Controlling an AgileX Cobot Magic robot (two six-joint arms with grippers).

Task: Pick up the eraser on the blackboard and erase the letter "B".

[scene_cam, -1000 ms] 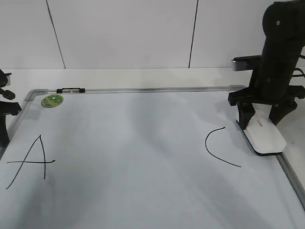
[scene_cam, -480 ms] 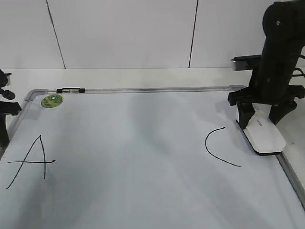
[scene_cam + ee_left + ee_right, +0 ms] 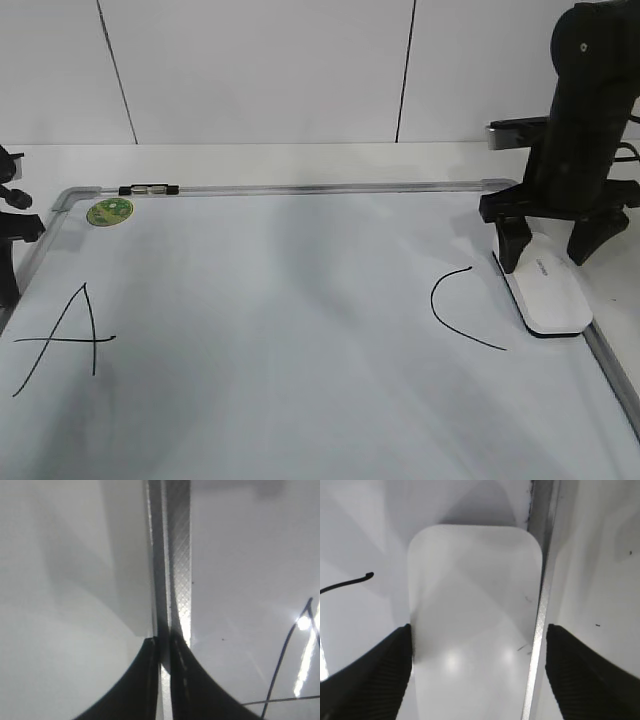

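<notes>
At the far left edge of the blackboard (image 3: 300, 330) the left gripper (image 3: 164, 652) hangs over the grey frame with its jaws clenched on nothing. Just right of it a black "A" (image 3: 65, 335) is drawn, and a round green sticker (image 3: 109, 211) sits near the far left corner. Across the board's bare middle, a black "C" (image 3: 460, 305) curves near the right side. Beside it lies the eraser (image 3: 548, 290), flat against the right frame, with the right gripper (image 3: 548, 245) straddling its far end, jaws released and spread wide either side
</notes>
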